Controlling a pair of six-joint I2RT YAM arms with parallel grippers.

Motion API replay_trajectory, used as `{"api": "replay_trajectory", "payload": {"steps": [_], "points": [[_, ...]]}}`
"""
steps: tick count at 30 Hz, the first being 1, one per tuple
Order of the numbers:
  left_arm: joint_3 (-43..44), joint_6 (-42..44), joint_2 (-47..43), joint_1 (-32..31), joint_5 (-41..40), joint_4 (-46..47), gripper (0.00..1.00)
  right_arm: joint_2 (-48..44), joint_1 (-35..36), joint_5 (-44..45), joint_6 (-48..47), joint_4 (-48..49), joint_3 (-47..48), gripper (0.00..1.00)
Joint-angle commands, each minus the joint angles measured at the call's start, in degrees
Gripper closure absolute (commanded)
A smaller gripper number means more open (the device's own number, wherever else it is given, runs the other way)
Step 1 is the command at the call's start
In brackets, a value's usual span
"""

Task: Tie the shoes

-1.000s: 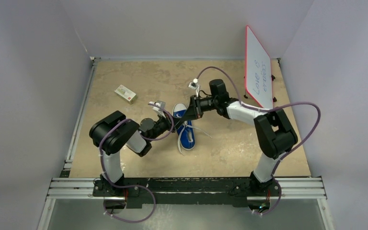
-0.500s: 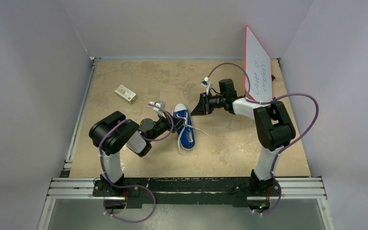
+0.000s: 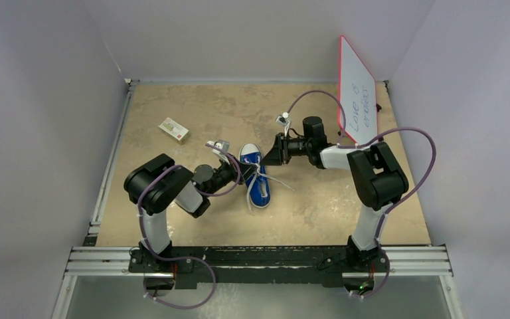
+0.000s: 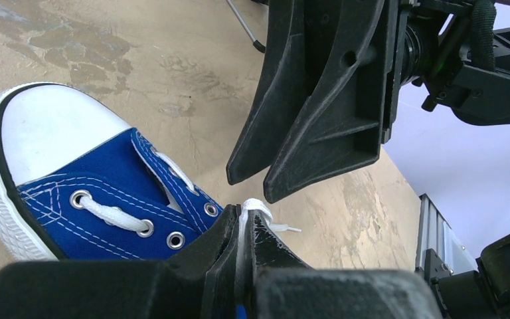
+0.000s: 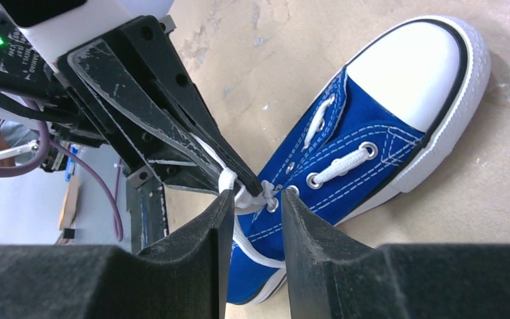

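Observation:
The blue sneaker [image 3: 258, 185] with white toe cap lies mid-table, toe pointing away; it also shows in the left wrist view [image 4: 106, 174] and the right wrist view [image 5: 372, 126]. My left gripper [image 3: 244, 170] is at the shoe's left side over the eyelets, shut on a white lace [image 4: 253, 205] that rises between its tips [image 4: 244, 214]. My right gripper [image 3: 269, 159] hovers just right of the toe end, open and empty [image 5: 255, 199], its fingers [image 4: 305, 133] pointing at the pinched lace [image 5: 229, 183]. A loose lace end [image 3: 280, 181] trails right of the shoe.
A small white-and-red box [image 3: 174, 130] lies at the back left. A red-edged whiteboard [image 3: 357, 93] stands at the back right, close behind the right arm. Metal rails [image 3: 259, 259] run along the near edge; walls enclose the table.
My right gripper pulled back to the right off the shoe, then eased slightly back toward it. The left gripper stayed shut on the lace. A lace end now lies out to the shoe's right.

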Motion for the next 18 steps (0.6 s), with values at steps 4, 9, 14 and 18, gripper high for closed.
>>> {"api": "replay_trajectory", "payload": {"steps": [4,9,14,18], "points": [[0.4,-0.5,0.0,-0.2,1.4,7.5,1.00,-1.9,0.5,-1.7,5.6,7.9,-0.6,0.64],[0.5,-0.4,0.0,-0.2,1.3,7.6,1.00,-0.3,1.1,-2.3,7.6,10.4,-1.3,0.70],[0.5,-0.5,0.0,-0.2,1.1,7.8,1.00,0.6,1.2,-2.6,8.3,11.1,-1.2,0.76],[0.2,-0.4,0.0,-0.2,0.9,8.0,1.00,0.9,1.4,-2.1,7.9,10.2,-1.4,0.75]]}}
